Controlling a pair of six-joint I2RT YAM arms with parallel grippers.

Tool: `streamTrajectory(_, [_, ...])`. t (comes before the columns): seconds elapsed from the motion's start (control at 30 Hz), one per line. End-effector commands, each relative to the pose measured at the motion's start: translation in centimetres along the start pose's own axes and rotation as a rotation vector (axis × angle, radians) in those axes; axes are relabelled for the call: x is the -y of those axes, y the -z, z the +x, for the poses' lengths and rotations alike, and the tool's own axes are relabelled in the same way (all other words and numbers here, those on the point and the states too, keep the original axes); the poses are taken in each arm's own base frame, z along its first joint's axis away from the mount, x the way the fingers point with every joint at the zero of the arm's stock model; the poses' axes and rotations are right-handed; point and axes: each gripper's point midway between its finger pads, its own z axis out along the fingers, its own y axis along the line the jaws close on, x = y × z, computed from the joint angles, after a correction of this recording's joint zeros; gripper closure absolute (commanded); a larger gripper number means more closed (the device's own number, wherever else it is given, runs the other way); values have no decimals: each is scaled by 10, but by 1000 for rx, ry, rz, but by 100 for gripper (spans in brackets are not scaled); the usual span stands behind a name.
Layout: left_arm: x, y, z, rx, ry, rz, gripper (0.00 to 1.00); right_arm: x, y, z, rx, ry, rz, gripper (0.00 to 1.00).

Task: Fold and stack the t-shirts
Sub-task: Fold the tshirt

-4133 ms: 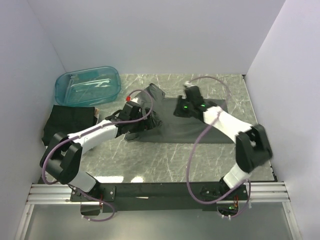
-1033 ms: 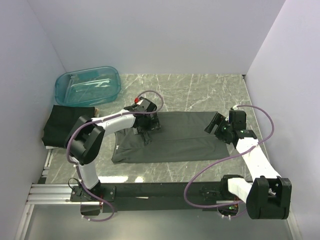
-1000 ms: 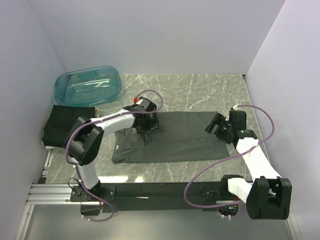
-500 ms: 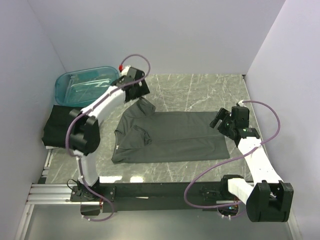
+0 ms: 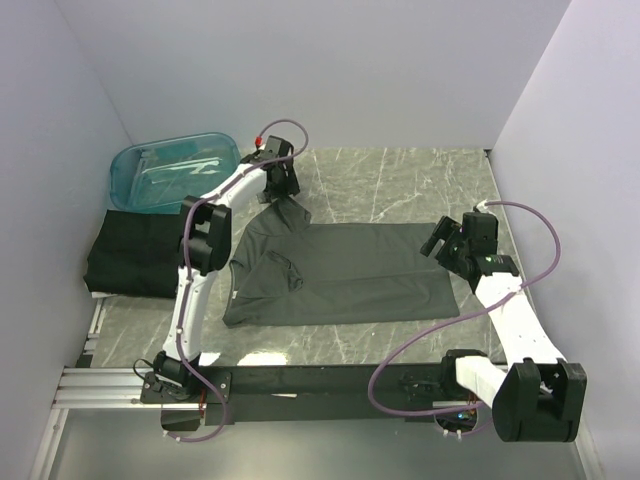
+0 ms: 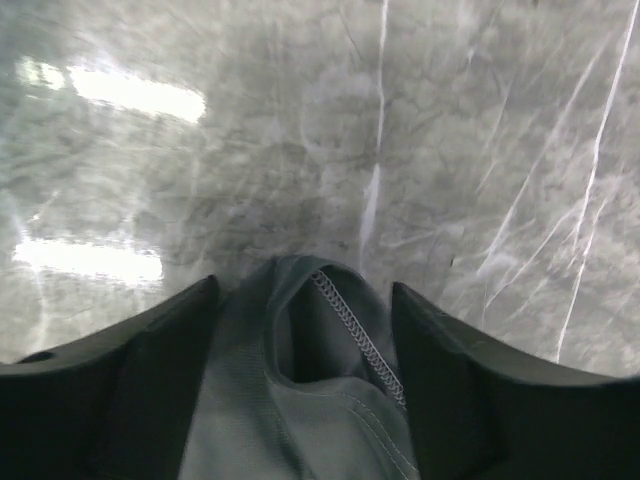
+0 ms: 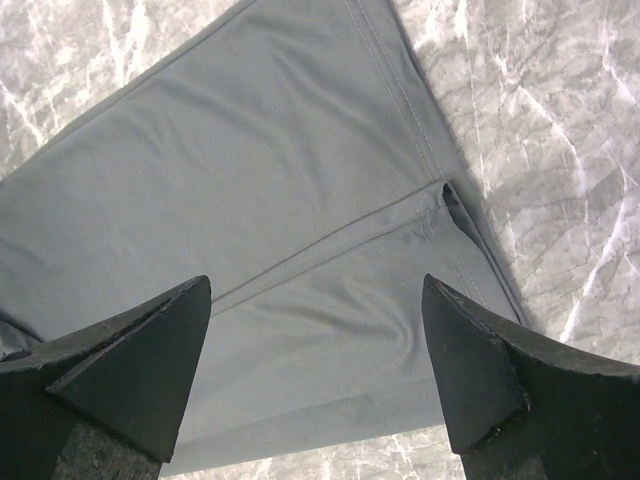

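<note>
A dark grey t-shirt (image 5: 350, 270) lies spread flat across the middle of the table, neck to the left. Its far sleeve (image 5: 293, 213) points toward the back. My left gripper (image 5: 288, 195) is at that sleeve's end. In the left wrist view the sleeve opening (image 6: 330, 400) lies bunched between the two fingers, and the left gripper (image 6: 303, 285) stands open around it. My right gripper (image 5: 434, 243) hovers open over the shirt's right hem, with flat fabric (image 7: 280, 180) under the right gripper (image 7: 316, 280). A folded black t-shirt (image 5: 135, 250) lies at the left edge.
A translucent teal tub (image 5: 175, 170) sits at the back left, just behind the folded shirt. Bare marble table (image 5: 400, 180) shows behind the spread shirt. White walls close in the left, back and right sides.
My left arm swung from the shirt's shoulder toward the back. The far sleeve now lies stretched outward. The left fingers have come somewhat closer together. The right arm moved to the right.
</note>
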Motion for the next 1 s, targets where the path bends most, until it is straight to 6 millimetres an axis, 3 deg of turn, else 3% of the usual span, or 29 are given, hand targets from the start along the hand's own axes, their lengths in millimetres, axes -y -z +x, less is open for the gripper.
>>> streamTrajectory(0.0, [22,14,-18,33,-21,88,28,-5,-1,-15,43,4,-4,8])
streamTrajectory(0.17, [14,10,-11,18,-27,59,49,-4,-4,-13,34,1,3,8])
streamTrajectory(0.27, [11,12,-10,12,-27,46,70,-4,-7,-10,23,1,0,8])
streamTrajectory(0.47, [4,16,-8,-1,-37,11,100,-4,-9,-9,11,4,6,8])
streamTrajectory(0.73, [-1,52,-28,74,-44,-7,100,-2,-11,-25,47,-7,48,8])
streamTrajectory(0.97, [-6,64,-24,94,-37,-3,100,-9,-27,-53,69,-17,89,8])
